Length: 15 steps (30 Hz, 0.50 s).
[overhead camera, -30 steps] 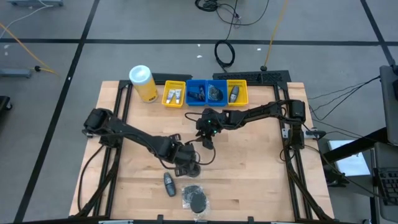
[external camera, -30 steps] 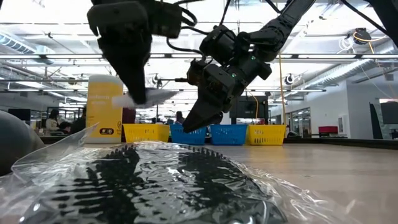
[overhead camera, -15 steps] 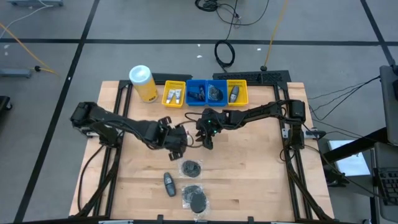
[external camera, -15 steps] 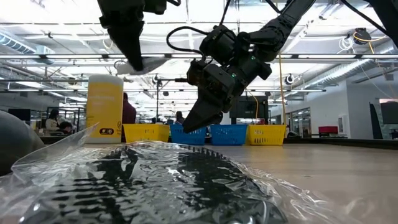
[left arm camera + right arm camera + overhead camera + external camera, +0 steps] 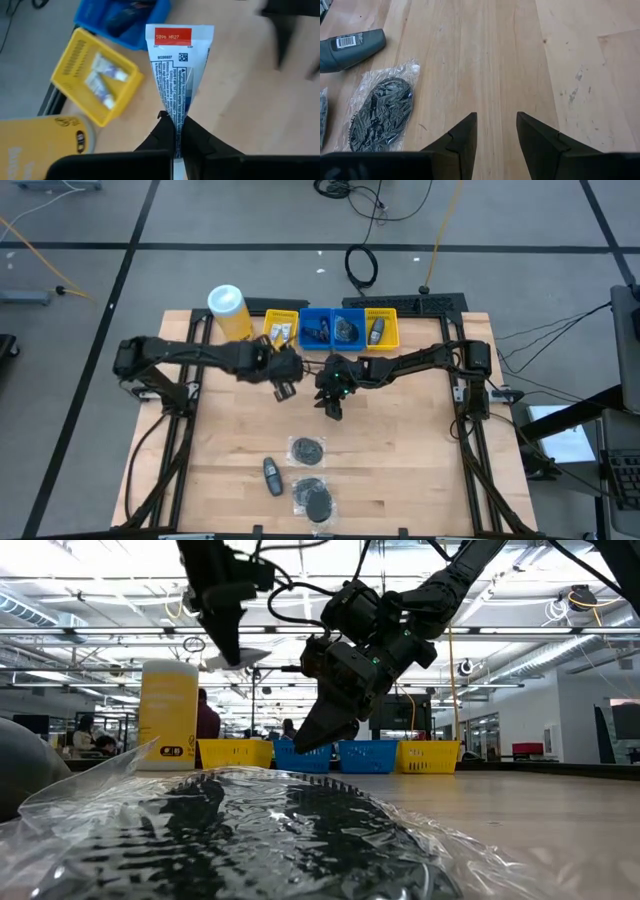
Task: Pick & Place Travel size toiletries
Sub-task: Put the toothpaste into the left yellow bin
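Note:
My left gripper (image 5: pixel 282 375) is shut on a small white tube (image 5: pixel 178 75), high above the table just in front of the left yellow bin (image 5: pixel 279 330), which holds other tubes (image 5: pixel 104 80). My right gripper (image 5: pixel 334 404) hangs open and empty over mid-table (image 5: pixel 495 135). Three bagged black puffs (image 5: pixel 307 449) (image 5: pixel 314 498) and a dark grey bottle (image 5: pixel 271 475) lie flat on the table's near part; a puff (image 5: pixel 380 114) and the bottle (image 5: pixel 350 47) also show in the right wrist view. My left gripper pinches the white tube's narrow end (image 5: pixel 178 117) between its two fingers. The tube runs on past the fingertips, its flat crimped end with the red band (image 5: pixel 173 36) farthest out. It is lifted clear of the table.
A tall yellow canister (image 5: pixel 229 313) stands at the far left. Beside the left yellow bin stand two blue bins (image 5: pixel 318 328) (image 5: pixel 347 327) and a right yellow bin (image 5: pixel 380 328) in a row along the far edge. Bare wood lies at the table's right part.
My left gripper has risen from the table's near middle, by a bagged puff, and gone toward the far edge, carrying the white tube to just in front of the left yellow bin. The puff it was beside now lies uncovered. My right arm has kept still.

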Available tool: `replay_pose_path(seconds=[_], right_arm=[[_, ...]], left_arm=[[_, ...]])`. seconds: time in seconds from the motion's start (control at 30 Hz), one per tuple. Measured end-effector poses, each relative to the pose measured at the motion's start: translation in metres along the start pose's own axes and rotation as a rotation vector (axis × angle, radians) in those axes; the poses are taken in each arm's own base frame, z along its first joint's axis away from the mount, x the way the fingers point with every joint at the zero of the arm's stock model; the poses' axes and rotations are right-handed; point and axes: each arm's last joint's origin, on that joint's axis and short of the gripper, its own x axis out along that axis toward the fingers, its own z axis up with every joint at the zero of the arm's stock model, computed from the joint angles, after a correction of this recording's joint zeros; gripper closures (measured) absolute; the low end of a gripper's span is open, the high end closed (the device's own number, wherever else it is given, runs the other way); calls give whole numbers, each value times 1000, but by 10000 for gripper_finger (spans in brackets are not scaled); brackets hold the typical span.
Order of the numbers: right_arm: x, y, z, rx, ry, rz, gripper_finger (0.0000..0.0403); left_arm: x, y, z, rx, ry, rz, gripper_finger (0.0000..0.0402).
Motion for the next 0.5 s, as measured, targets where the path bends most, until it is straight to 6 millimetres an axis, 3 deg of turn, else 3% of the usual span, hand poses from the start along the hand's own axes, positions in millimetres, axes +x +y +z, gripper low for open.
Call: replay_pose_path(seconds=[0.5], right_arm=[[0, 0, 0, 0, 0, 0, 273]], left_arm=[[36, 83, 23, -163, 1, 63, 385]])
